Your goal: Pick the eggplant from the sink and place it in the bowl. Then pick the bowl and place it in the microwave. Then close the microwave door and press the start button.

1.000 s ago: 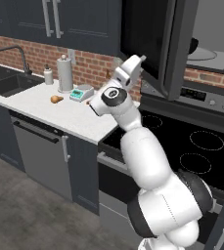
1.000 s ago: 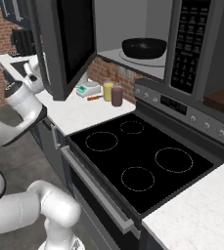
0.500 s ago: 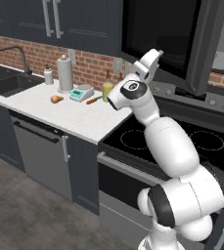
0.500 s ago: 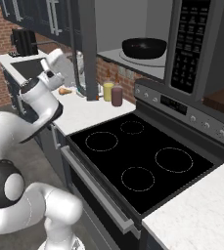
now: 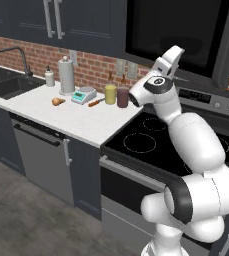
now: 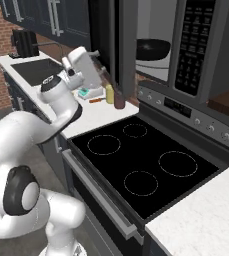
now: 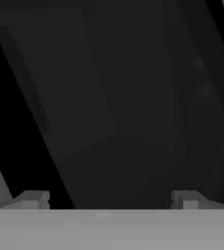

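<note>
Two light grey fingertips (image 7: 35,199) of the end effector (image 7: 111,200) stand wide apart and empty, facing the glossy window of the microwave door (image 7: 113,107) at close range. In the right base view the end effector (image 6: 97,67) sits at nine o'clock of the door's free edge (image 6: 127,50), with the door swung partway open. The bowl (image 6: 153,49) already rests inside the microwave (image 6: 196,47); the eggplant cannot be made out. The door is judged rigid, light and hinged, its glass slippery, so a flat push near the free edge should serve better than a grasp.
</note>
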Motion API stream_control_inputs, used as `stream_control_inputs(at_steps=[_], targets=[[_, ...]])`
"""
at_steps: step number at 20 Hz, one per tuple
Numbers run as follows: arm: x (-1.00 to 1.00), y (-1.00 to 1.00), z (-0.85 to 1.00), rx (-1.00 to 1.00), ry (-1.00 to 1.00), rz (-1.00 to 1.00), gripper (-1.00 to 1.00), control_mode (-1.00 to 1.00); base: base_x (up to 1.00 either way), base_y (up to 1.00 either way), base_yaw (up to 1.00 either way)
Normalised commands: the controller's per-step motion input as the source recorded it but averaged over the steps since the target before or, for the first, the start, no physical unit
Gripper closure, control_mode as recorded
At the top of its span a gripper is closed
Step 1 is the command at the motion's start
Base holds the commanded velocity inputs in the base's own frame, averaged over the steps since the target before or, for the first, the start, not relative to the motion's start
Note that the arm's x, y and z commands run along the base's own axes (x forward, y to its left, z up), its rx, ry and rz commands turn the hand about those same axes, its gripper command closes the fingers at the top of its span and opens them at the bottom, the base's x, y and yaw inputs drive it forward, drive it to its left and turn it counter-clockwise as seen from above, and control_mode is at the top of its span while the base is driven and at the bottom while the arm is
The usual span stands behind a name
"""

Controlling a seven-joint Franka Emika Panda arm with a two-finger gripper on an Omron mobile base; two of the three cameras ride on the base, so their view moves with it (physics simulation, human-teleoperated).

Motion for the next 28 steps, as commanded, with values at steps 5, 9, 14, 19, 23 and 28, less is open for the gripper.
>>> stream_control_inputs(at_steps=[5, 9, 14, 19, 23, 28], targets=[[0.26, -0.63, 0.08, 0.09, 0.02, 0.01, -1.0, -1.0, 0.0, 0.0, 0.0], [0.42, -0.45, 0.03, 0.08, 0.02, 0.05, -1.0, -1.0, 0.0, 0.0, 0.0], [0.5, -0.26, 0.0, 0.04, 0.0, 0.06, -1.0, -1.0, 0.0, 0.0, 0.0], [0.55, -0.25, 0.0, 0.04, 0.0, 0.04, -1.0, -1.0, 0.0, 0.0, 0.0], [0.62, -0.32, 0.0, 0.05, 0.0, 0.05, -1.0, -1.0, 0.0, 0.0, 0.0], [0.68, -0.48, 0.0, 0.09, 0.0, 0.05, -1.0, -1.0, 0.0, 0.0, 0.0]])
